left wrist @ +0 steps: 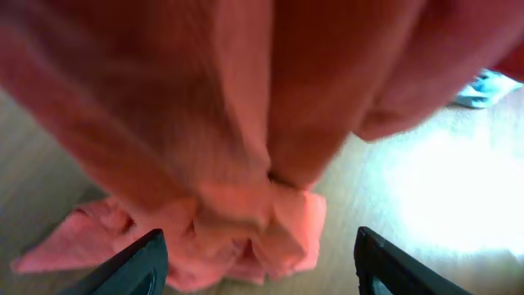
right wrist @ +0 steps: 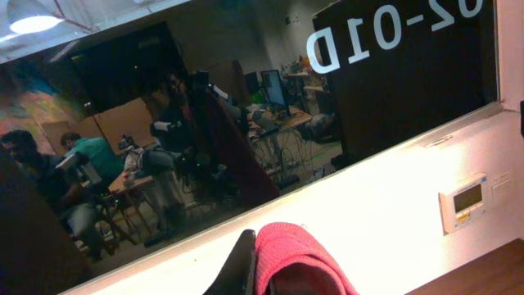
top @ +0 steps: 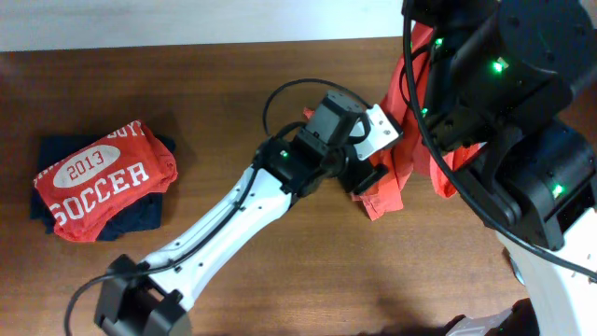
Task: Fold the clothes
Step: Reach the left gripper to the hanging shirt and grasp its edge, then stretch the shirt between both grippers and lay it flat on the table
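A coral-red garment hangs from my right gripper, its lower end bunched on the wooden table. The right wrist view shows my right gripper shut on a fold of this red cloth, raised and facing a window. My left gripper is open beside the garment's lower end; in the left wrist view its fingers straddle the bunched cloth without touching it. A folded red "2013 SOCCER" shirt lies on a folded navy garment at the left.
The right arm's base and links fill the right side of the table. The left arm's white link runs diagonally across the middle from the front edge. A small light blue object lies on the table to the right of the garment.
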You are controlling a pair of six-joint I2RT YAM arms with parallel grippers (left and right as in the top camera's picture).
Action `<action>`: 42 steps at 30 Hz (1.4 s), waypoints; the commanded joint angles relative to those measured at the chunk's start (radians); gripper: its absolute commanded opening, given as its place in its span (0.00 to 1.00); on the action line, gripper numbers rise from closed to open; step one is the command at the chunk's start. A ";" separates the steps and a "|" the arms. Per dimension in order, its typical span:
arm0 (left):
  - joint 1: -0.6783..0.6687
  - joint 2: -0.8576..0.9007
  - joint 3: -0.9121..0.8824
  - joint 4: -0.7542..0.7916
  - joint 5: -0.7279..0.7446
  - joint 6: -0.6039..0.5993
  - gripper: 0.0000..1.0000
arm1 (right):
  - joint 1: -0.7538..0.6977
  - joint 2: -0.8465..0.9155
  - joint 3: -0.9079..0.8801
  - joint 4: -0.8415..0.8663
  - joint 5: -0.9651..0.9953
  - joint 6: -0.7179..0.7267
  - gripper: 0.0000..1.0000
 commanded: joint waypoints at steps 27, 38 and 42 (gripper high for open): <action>-0.003 0.122 0.013 0.061 0.044 0.020 0.00 | 0.010 -0.030 0.016 0.007 -0.010 -0.011 0.04; 0.010 -0.027 0.139 -0.212 -0.370 0.047 0.00 | 0.009 -0.030 0.016 0.003 0.095 -0.050 0.04; 0.042 -0.074 0.209 -0.310 -0.454 0.047 0.00 | 0.009 -0.030 0.016 0.003 0.187 -0.102 0.04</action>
